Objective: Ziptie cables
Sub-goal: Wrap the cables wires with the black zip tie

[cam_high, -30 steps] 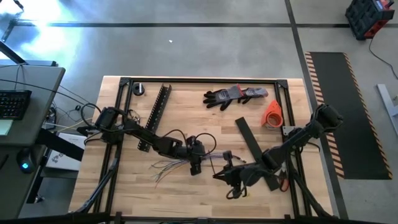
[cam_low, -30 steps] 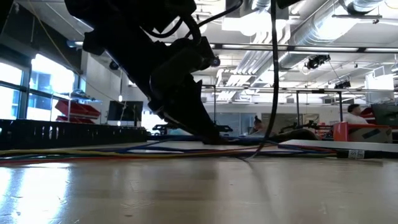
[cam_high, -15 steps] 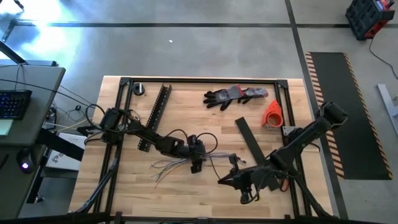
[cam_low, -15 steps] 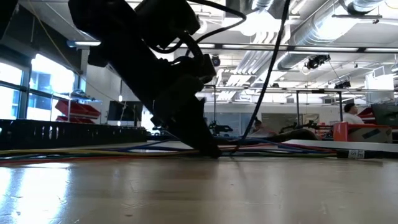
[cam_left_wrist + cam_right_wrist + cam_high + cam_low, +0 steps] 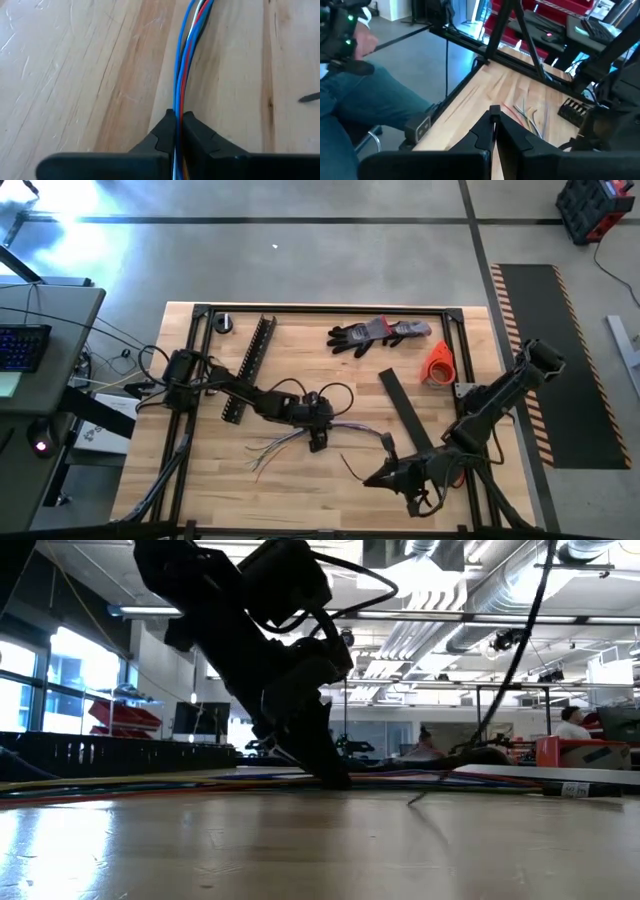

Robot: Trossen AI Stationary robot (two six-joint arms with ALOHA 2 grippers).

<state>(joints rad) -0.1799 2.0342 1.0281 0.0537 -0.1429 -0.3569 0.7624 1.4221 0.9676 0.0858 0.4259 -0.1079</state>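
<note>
This is a robotics lab or industrial workshop. The wooden table (image 5: pixel 300 480) stands on a polished concrete floor (image 5: pixel 300 270) marked with dark lines, beside a black mat with striped hazard edging (image 5: pixel 560 360). The low view shows an open ceiling with exposed ducts and pipes (image 5: pixel 440 610), large windows (image 5: pixel 70 680) and more workstations behind, where a person (image 5: pixel 572 722) sits. A desk with a lit keyboard (image 5: pixel 22 348) stands beside the table.
</note>
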